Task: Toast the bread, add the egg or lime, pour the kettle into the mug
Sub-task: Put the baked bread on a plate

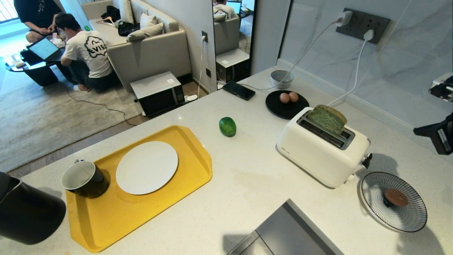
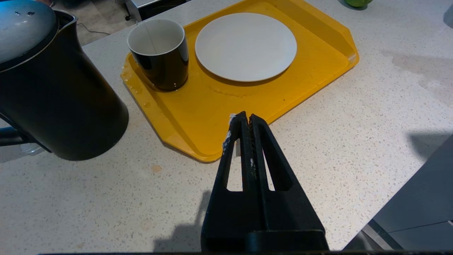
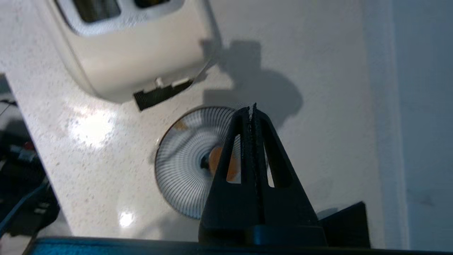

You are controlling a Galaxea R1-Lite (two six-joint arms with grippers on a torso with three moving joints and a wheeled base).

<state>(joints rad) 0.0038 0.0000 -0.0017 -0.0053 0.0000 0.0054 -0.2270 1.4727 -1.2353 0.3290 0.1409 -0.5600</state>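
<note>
Seen from the head: pale green bread (image 1: 327,118) standing upright in a slot of the white toaster (image 1: 320,156) on the speckled white table (image 1: 254,184), its top well clear of the slot. Behind the toaster, two eggs (image 1: 288,97) side by side and touching on a black plate (image 1: 279,108), with a small grey bowl (image 1: 282,78) and a dark phone (image 1: 239,90) further back. Glossy green lime (image 1: 227,126) alone on the table between toaster and yellow tray (image 1: 170,212). On the tray, a white plate (image 1: 147,167) and, at its left end, the black mug (image 1: 84,179) with white inside. Black kettle (image 1: 24,212) off the tray at the near left corner, only partly in frame. Striped dish (image 1: 393,201) with a brown round thing at its centre, near right of the toaster. At the right edge, part of the right arm (image 1: 437,136), raised above the table.

Only from the left wrist: left hand (image 2: 246,118) closed and empty, poised above the near edge of the tray, kettle's grey domed lid (image 2: 21,30) just beside the mug.

Only from the right wrist: right hand (image 3: 252,109) closed, holding nothing, high over the striped dish, with the toaster's black lever (image 3: 161,97) at its end face.

Beyond the table, two people (image 1: 85,49) at a low table beside a grey sofa (image 1: 148,46).
</note>
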